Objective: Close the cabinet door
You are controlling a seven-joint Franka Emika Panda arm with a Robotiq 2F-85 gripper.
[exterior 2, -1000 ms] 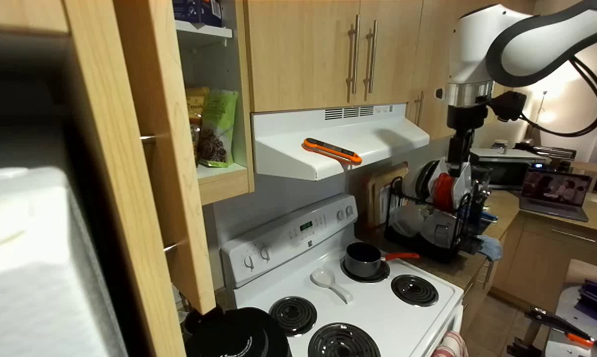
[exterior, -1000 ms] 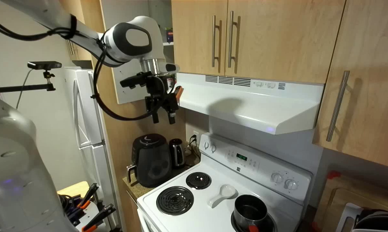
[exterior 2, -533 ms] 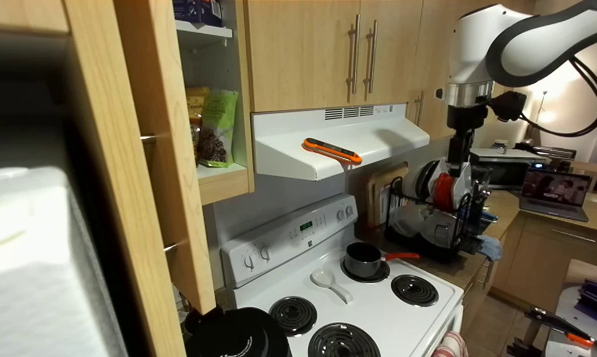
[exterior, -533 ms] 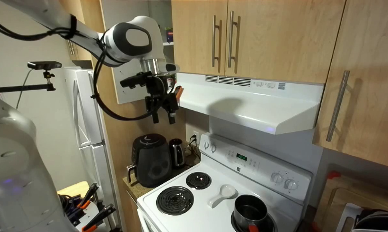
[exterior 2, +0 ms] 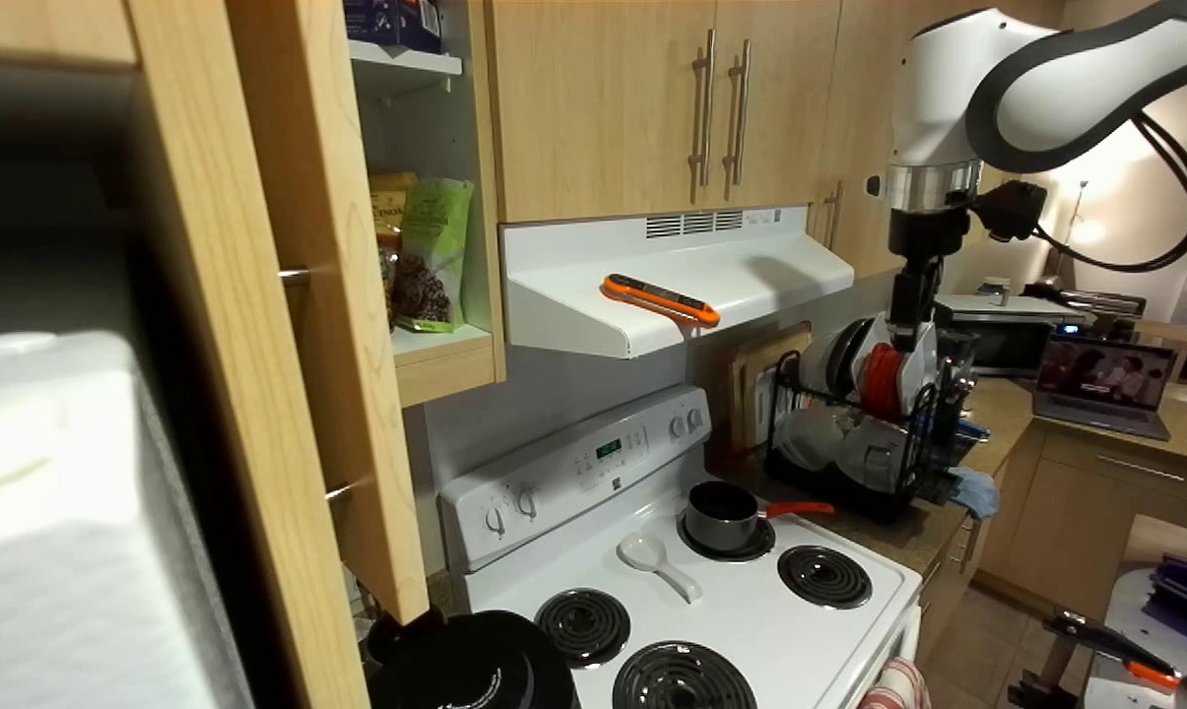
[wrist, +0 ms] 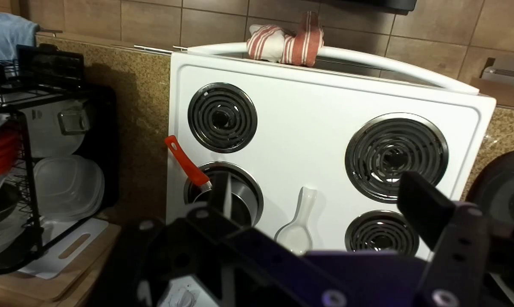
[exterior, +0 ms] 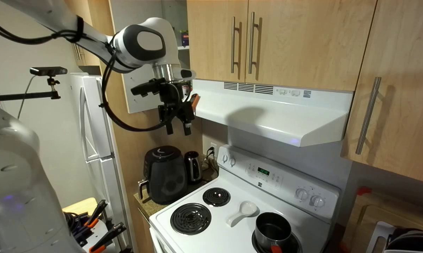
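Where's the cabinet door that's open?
In an exterior view, the cabinet door stands open on the left, just left of the green bag, with the black air fryer below it.

The tall, light-wood cabinet door [exterior 2: 350,305] hangs upright and wide open, nearly edge-on in an exterior view.

Black two-finger gripper [wrist: 316,187], jaws apart, over white stove [wrist: 299,123]; in wrist view, gray red-handled saucepan [wrist: 247,196] on near-left black coil burner [wrist: 236,171], white spoon rest [wrist: 298,230] to its right.
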